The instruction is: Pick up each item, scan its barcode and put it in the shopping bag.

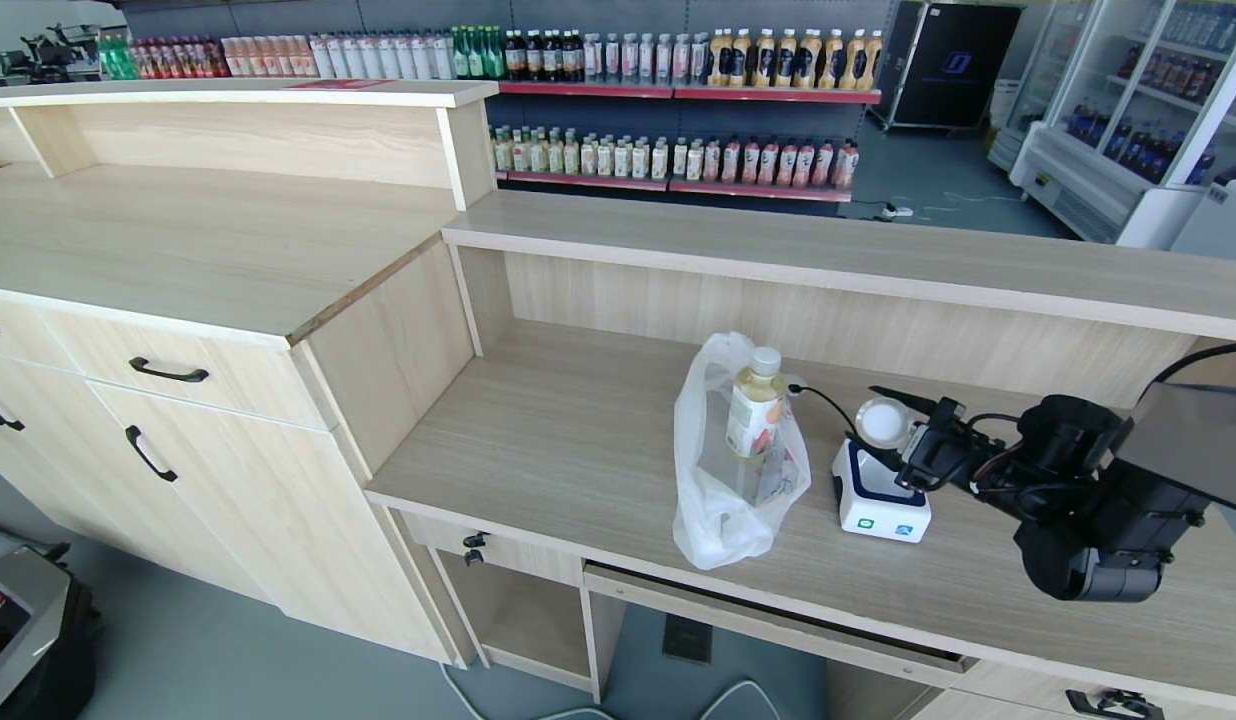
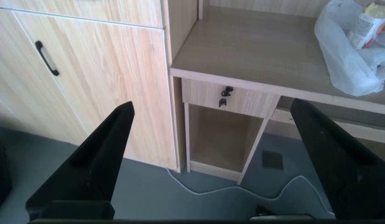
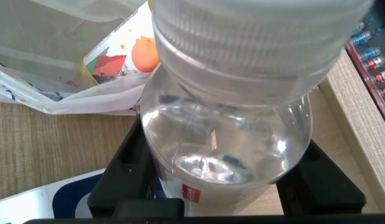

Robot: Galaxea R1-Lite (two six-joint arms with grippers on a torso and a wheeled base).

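A white plastic shopping bag (image 1: 723,500) stands on the low wooden counter (image 1: 578,440) with a yellow juice bottle (image 1: 756,405) upright inside it. Right of the bag sits a white and blue scanner (image 1: 878,500). My right gripper (image 1: 928,450) is shut on a clear bottle with a white cap (image 1: 883,422), held just above the scanner. In the right wrist view the clear bottle (image 3: 230,137) sits between the black fingers (image 3: 124,180), with the bag (image 3: 68,62) behind it. My left gripper (image 2: 211,168) hangs open just above counter height, in front of the counter, well apart from the bag (image 2: 348,50).
A raised ledge (image 1: 858,260) runs behind the counter. A taller cabinet with black handles (image 1: 168,372) stands to the left. Under the counter are a keyed drawer (image 2: 225,96) and an open shelf, with a cable on the floor (image 2: 242,186). Drink shelves line the back wall.
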